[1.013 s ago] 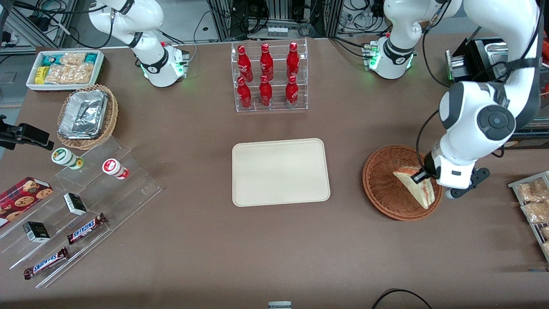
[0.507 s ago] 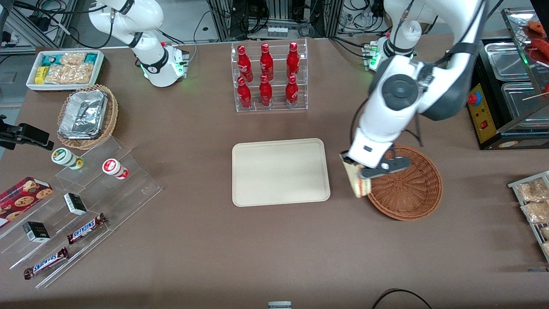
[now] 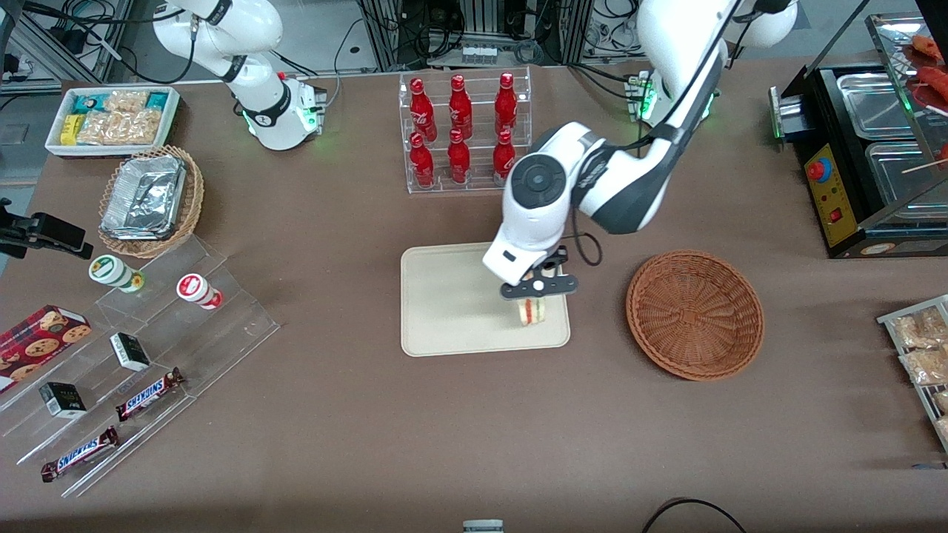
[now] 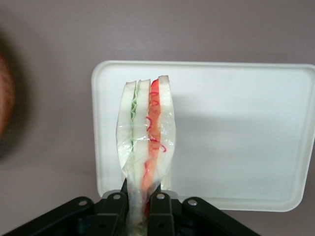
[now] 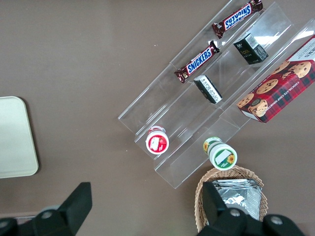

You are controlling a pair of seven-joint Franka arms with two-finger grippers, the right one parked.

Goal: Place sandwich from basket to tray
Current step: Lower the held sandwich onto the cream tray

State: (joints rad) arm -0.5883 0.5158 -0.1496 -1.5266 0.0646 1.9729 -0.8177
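Note:
My left gripper (image 3: 535, 296) (image 4: 143, 204) is shut on the sandwich (image 3: 532, 311) (image 4: 146, 132), a plastic-wrapped wedge of white bread with green and red filling along its cut edge. It hangs over the cream tray (image 3: 452, 296) (image 4: 236, 132), above the corner nearest the basket and the front camera. The sandwich does not touch the tray. The reddish-brown wicker basket (image 3: 695, 314) stands beside the tray toward the working arm's end, with nothing in it.
A clear rack of red bottles (image 3: 464, 133) stands farther from the front camera than the tray. Snack shelves (image 3: 126, 363) (image 5: 221, 88), a tan basket of foil trays (image 3: 151, 200) and a white snack bin (image 3: 112, 118) lie toward the parked arm's end. Bagged snacks (image 3: 922, 348) sit past the basket.
The gripper lifted the sandwich out of the basket and carried it sideways to above the tray's near corner. The basket now holds nothing.

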